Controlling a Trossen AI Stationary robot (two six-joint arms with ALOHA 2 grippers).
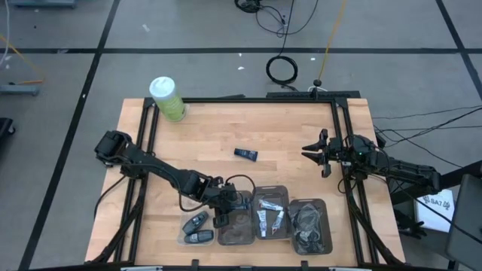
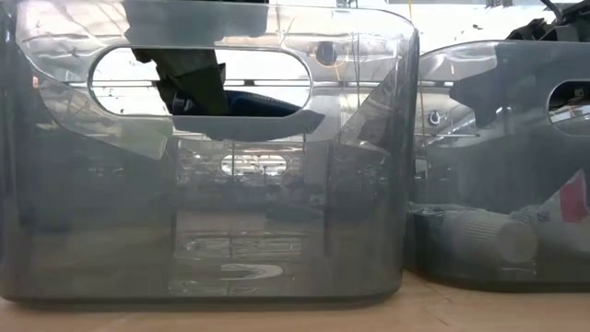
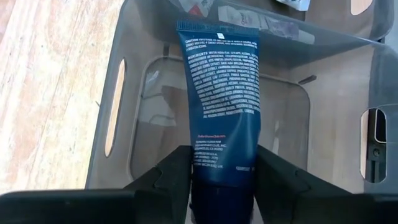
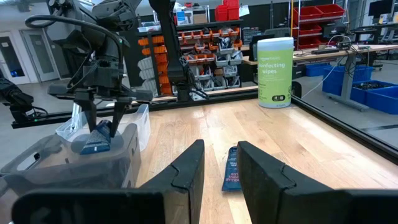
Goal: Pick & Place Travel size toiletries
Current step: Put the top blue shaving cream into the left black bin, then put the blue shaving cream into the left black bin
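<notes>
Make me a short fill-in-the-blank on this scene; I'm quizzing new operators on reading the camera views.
1. The left claw holds a dark navy tube above a clear ____.
2. A second navy tube lies loose on the ____ table.
3. The green canister has a ____ lid.
4. The right claw holds ____.

Missing words: bin; wooden; white; nothing

The left gripper [image 1: 224,213] with its navy tube [image 3: 219,106] fills the mouth of an otherwise empty bin [image 1: 235,235]. Toiletries [image 1: 269,219] crowd the next bin. Bare wood surrounds the loose tube [image 1: 245,153]; the canister [image 1: 167,98] stands far off.
</notes>
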